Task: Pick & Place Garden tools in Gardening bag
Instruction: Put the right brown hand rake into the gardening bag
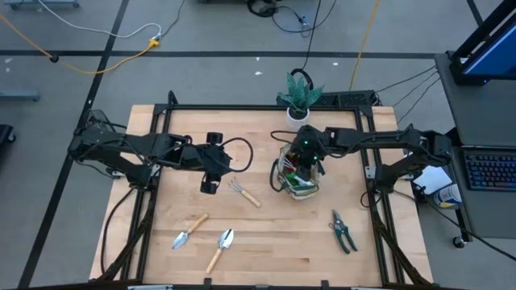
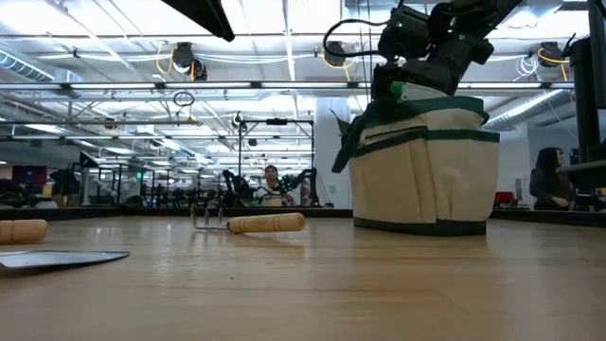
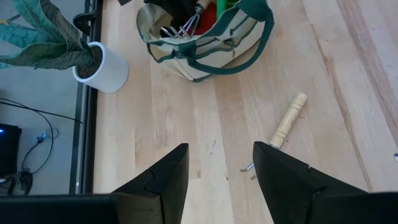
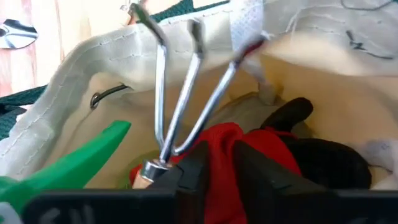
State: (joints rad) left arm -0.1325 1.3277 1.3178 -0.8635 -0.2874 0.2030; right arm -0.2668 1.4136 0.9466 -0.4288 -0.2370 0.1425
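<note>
The tan gardening bag [image 1: 295,179] [image 2: 426,166] stands upright on the table right of centre. My right gripper [image 1: 306,155] [image 4: 221,165] reaches down into its mouth, just over a red-and-black piece [image 4: 273,149] and beside a metal hand rake [image 4: 180,106] and a green piece [image 4: 68,165] inside. My left gripper [image 1: 222,165] [image 3: 221,168] hangs open above the table left of the bag, holding nothing. On the table lie another hand rake [image 1: 244,192] [image 3: 287,121], two trowels [image 1: 189,231] [image 1: 222,247] and dark pruning shears [image 1: 343,231].
A green plant in a white pot [image 1: 299,98] [image 3: 102,65] stands at the far edge behind the bag. The bag's green loop handles [image 3: 249,37] hang over its rim. Bare wood lies between the tools near the front edge [image 1: 282,242].
</note>
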